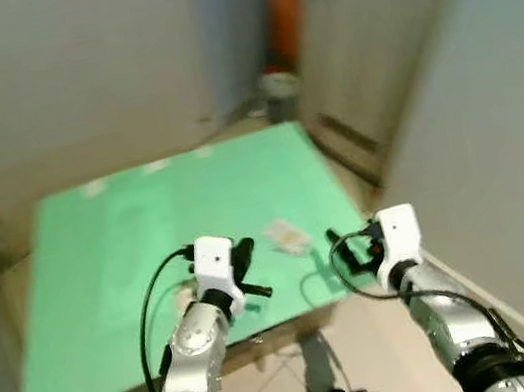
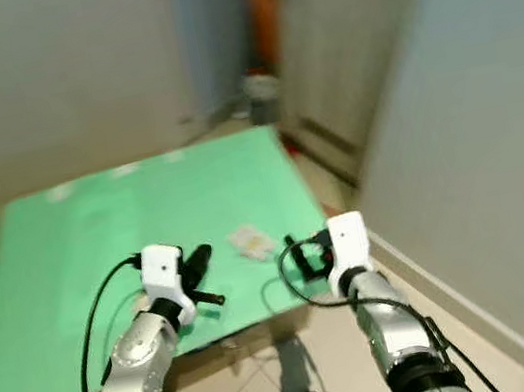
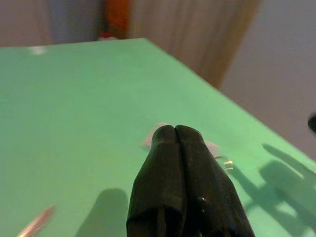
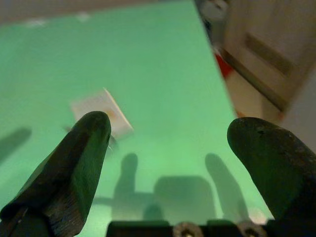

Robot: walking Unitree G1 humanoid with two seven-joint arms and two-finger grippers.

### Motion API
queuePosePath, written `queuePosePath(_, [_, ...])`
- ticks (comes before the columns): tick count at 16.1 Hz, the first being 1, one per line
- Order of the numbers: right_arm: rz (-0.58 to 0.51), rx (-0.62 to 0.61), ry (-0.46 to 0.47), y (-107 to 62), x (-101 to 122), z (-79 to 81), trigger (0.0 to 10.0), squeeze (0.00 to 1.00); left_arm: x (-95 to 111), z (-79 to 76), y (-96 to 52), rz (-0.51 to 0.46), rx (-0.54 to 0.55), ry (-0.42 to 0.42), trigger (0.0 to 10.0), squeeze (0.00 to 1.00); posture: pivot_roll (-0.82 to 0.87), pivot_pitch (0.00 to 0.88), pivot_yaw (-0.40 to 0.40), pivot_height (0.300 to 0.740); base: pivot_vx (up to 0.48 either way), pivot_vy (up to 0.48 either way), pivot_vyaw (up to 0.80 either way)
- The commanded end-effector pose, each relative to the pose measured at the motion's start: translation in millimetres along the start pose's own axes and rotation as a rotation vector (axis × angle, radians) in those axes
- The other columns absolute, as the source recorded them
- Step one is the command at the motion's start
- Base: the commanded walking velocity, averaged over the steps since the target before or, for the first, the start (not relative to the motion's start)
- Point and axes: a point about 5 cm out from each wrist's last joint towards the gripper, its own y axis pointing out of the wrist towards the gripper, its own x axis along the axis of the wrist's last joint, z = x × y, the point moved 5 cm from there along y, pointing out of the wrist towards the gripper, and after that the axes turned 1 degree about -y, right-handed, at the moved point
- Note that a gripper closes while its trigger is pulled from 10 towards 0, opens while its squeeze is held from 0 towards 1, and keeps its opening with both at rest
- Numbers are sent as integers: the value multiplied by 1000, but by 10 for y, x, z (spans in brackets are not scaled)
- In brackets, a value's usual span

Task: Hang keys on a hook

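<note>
I see a small white tag [image 1: 288, 237] on the green table [image 1: 110, 253] between my closed left claw [image 1: 251, 271] and my wide-apart right claw [image 1: 345, 249].

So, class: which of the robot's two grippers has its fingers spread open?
The right gripper: its two black fingers stand wide apart above the green table. The left gripper has its fingers pressed together.

No readable text anywhere.
</note>
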Motion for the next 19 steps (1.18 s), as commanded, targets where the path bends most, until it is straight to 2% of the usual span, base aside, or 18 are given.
queuePosePath(1, [54, 47, -10, -16, -103, 59, 10000, 0, -6, -51, -2, 0, -8, -3, 10000, 0, 47, 88, -15, 740, 0, 0, 0])
queuePosePath(2, [87, 137, -48, -49, -189, 202, 10000, 0, -1, -64, -4, -2, -6, -4, 10000, 0, 46, 93, -16, 740, 0, 0, 0])
queuePosePath(4, [145, 121, 21, -28, -317, 218, 10000, 0, 42, -60, -11, -21, 14, -7, 10000, 0, 37, 117, -22, 740, 0, 0, 0])
queuePosePath(5, [152, 116, 26, -22, -328, 215, 10000, 0, 47, -59, -14, -23, 17, -6, 10000, 0, 38, 119, -23, 740, 0, 0, 0])
queuePosePath(8, [94, 125, 67, 105, -105, 317, 10000, 0, 69, 3, -87, -34, 54, 1, 10000, 0, 48, 161, -32, 740, 0, 0, 0])
queuePosePath(11, [117, 72, 72, 170, -106, 263, 10000, 0, 10, 55, -206, -17, 83, 12, 10000, 0, 64, 206, -45, 740, 0, 0, 0])
queuePosePath(13, [130, 119, 93, 176, -144, 361, 10000, 0, -28, 70, -279, -6, 98, 15, 10000, 0, 74, 218, -49, 740, 0, 0, 0])
queuePosePath(14, [120, 173, 142, 193, -123, 472, 10000, 0, -43, 58, -318, 0, 103, 14, 10000, 0, 86, 224, -49, 740, 0, 0, 0])
queuePosePath(16, [67, 268, 210, 247, 55, 677, 10000, 0, -39, 50, -342, 3, 108, 13, 10000, 0, 97, 231, -47, 740, 0, 0, 0])
queuePosePath(17, [73, 282, 198, 279, 78, 733, 10000, 0, -36, 51, -352, 5, 111, 13, 10000, 0, 97, 231, -47, 740, 0, 0, 0])
queuePosePath(19, [140, 233, 118, 312, -40, 690, 10000, 0, -19, 42, -364, 4, 116, 13, 10000, 0, 110, 244, -50, 740, 0, 0, 0])
